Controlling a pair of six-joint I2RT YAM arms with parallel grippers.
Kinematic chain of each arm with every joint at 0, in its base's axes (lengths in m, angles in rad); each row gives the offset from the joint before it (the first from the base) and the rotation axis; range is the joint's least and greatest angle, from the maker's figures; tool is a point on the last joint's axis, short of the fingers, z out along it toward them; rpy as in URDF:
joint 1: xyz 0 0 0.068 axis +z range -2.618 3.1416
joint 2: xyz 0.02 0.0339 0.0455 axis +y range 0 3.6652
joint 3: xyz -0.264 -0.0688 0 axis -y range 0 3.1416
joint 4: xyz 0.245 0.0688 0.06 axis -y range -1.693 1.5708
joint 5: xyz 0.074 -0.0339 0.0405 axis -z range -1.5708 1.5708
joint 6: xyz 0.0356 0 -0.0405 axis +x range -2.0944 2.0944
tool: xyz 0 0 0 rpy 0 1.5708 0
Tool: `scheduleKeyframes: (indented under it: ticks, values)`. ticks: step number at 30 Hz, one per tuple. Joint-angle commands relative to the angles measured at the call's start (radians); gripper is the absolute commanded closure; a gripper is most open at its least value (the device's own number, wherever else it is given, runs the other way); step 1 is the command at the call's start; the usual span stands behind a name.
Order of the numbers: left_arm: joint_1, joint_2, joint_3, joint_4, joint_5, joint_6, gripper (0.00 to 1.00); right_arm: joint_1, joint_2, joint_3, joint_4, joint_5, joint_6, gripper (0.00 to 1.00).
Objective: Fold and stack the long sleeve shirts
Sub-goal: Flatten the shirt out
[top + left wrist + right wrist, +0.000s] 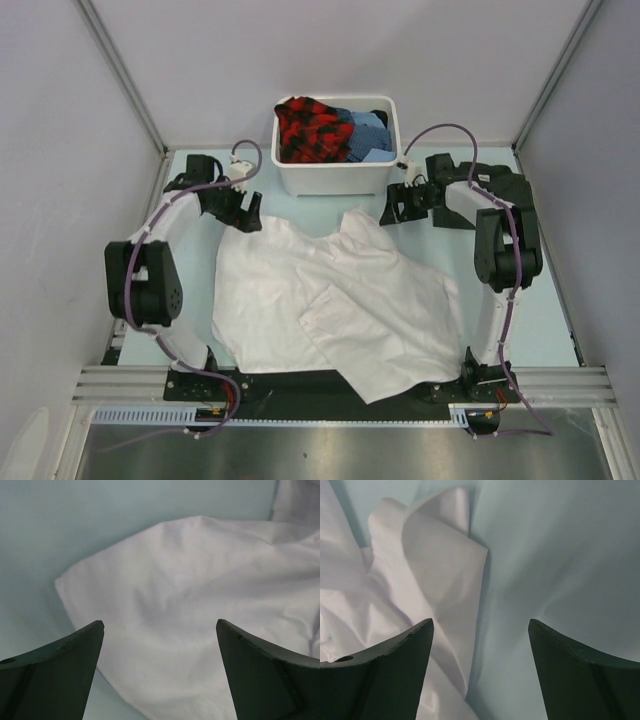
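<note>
Two tools (pixel 159 622) (pixel 480 620), seemingly one white shirt (pixel 330 300)

White shirt (pixel 330 300) covers the mid surface (pixel 545 320), its near hem lapping over the black base plate (pixel 290 385). Bare strips run left and right of it, partly taken by the left elbow (pixel 145 285) and right elbow (pixel 510 250). Tub (pixel 337 182) blocks far centre (stuffed to the rim with red-black and blue cloth). Open surface lies to the left of it. Left fingers (pixel 60 670) are spread wide, nothing between them, shirt corner below. Right fingers (pixel 385 680) are spread too, with bare surface under the gap and a raised shirt fold just beside one finger.
</note>
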Motion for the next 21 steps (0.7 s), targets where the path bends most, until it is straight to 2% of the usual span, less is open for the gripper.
scheduleKeyframes:
  ticks: [1,5,7,8,9,13,14,15,17,18,21]
  values:
    - [0.042,0.14,0.18,0.048,-0.002,-0.026,0.01,0.017,0.058,0.032,0.088,-0.023,0.034,0.18]
    - [0.045,0.278,0.28,0.045,-0.046,-0.015,0.01,0.035,0.079,0.02,0.12,-0.018,0.039,0.23]
    - [0.048,0.346,0.327,0.05,-0.051,-0.008,0.02,0.04,0.084,0.021,0.134,-0.01,0.047,0.33]
    - [0.048,0.367,0.343,0.051,-0.042,0.015,0.02,0.04,0.084,0.024,0.14,-0.009,0.047,0.41]
    - [0.048,0.386,0.356,0.044,-0.031,0.031,0.04,0.04,0.084,0.027,0.138,-0.009,0.05,0.54]
    - [0.05,0.464,0.438,-0.06,0.076,0.158,0.1,0.022,0.067,0.061,0.101,-0.056,0.051,0.72]
    - [0.051,0.461,0.435,-0.077,0.105,0.202,0.11,0.014,0.056,0.057,0.097,-0.065,0.047,0.72]
    - [0.051,0.456,0.429,-0.082,0.13,0.221,0.11,0.011,0.048,0.057,0.085,-0.078,0.047,0.67]
    - [0.051,0.44,0.407,-0.085,0.153,0.248,0.12,-0.001,0.029,0.053,0.057,-0.115,0.045,0.54]
    - [0.051,0.438,0.401,-0.087,0.156,0.252,0.12,-0.003,0.022,0.05,0.039,-0.125,0.042,0.42]
    - [0.082,0.435,0.398,-0.084,0.188,0.255,0.1,0.0,0.002,0.021,0.063,-0.15,0.048,0.27]
